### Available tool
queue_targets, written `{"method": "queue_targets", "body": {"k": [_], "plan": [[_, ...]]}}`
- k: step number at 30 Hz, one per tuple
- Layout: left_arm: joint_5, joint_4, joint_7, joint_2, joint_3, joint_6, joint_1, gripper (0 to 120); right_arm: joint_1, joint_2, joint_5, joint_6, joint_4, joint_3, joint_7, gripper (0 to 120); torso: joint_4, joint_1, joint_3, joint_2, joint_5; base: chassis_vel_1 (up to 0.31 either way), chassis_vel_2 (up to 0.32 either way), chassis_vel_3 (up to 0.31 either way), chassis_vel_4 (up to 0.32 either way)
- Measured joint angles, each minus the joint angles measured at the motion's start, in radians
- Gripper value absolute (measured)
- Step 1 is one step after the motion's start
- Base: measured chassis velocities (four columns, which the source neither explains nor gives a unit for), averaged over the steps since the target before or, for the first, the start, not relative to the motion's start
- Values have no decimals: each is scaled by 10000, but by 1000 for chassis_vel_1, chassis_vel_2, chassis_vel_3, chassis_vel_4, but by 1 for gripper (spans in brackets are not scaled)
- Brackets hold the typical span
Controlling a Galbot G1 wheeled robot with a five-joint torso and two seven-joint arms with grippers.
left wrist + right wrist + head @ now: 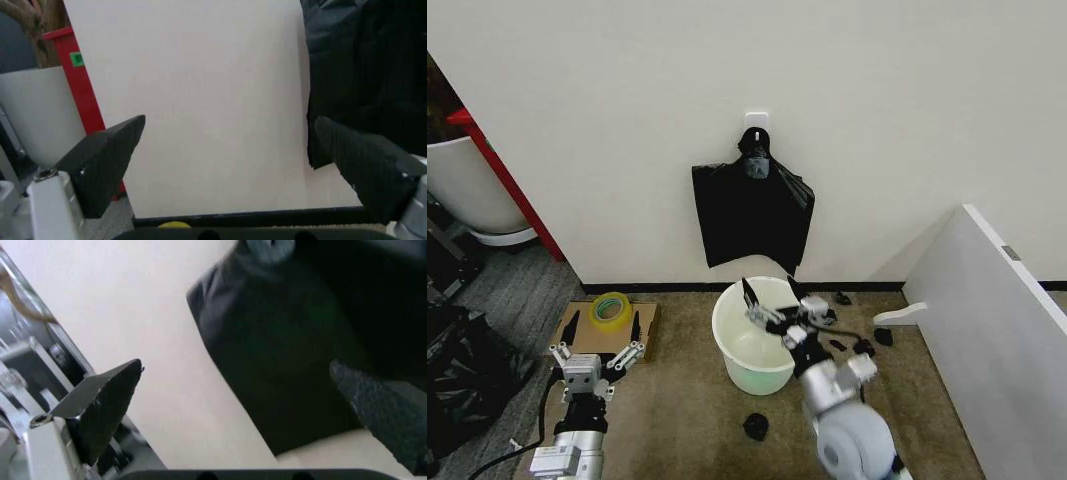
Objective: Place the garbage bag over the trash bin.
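Observation:
The trash bin (pixel 752 345), a round white bucket, stands on the floor near the wall. My right gripper (pixel 773 296) hangs open over its rim, holding nothing. In the right wrist view the right gripper (pixel 243 412) faces a flat bundle of black bags (pixel 300 340). This bundle (pixel 752 210) hangs from a wall hook above the bin. A loose garbage bag lies at the far left. My left gripper (pixel 602 328) stands open at the lower left, above a piece of cardboard (pixel 649 325). In the left wrist view the left gripper (pixel 233 170) points at the bare wall, with the bundle (pixel 373 75) to one side.
A tape roll (pixel 611 308) lies on the cardboard. Small black scraps (pixel 755 427) (pixel 883 337) dot the floor around the bin. A white panel (pixel 987 320) slants at the right. A large white container (pixel 467 190) with a red frame (pixel 512 185) and a dark crinkly mass (pixel 457 375) fill the left.

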State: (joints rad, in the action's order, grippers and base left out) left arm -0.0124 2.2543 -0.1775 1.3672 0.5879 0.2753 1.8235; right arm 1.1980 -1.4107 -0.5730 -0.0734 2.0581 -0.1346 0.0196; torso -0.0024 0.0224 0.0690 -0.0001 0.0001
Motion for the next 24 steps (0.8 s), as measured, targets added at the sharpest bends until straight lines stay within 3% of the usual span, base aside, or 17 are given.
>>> {"method": "queue_targets", "body": {"k": [3,10,24], "plan": [[58,9,-5,54,10,0,47,100,-1372,-105,-1346,-426,-587,1,208,100,0,0,0,0,0,0,0,0,0],[121,31,-54,212,17,36,108,100,-3176,-522,-4383,-967,-1557,-312,708,100,-1,1,0,0,0,0,0,0,0],[124,69,-47,337,-6,99,82,100,-4611,-946,-4200,-803,-3322,-168,791,100,-1,-1,-1,0,1,0,0,0,0]]}}
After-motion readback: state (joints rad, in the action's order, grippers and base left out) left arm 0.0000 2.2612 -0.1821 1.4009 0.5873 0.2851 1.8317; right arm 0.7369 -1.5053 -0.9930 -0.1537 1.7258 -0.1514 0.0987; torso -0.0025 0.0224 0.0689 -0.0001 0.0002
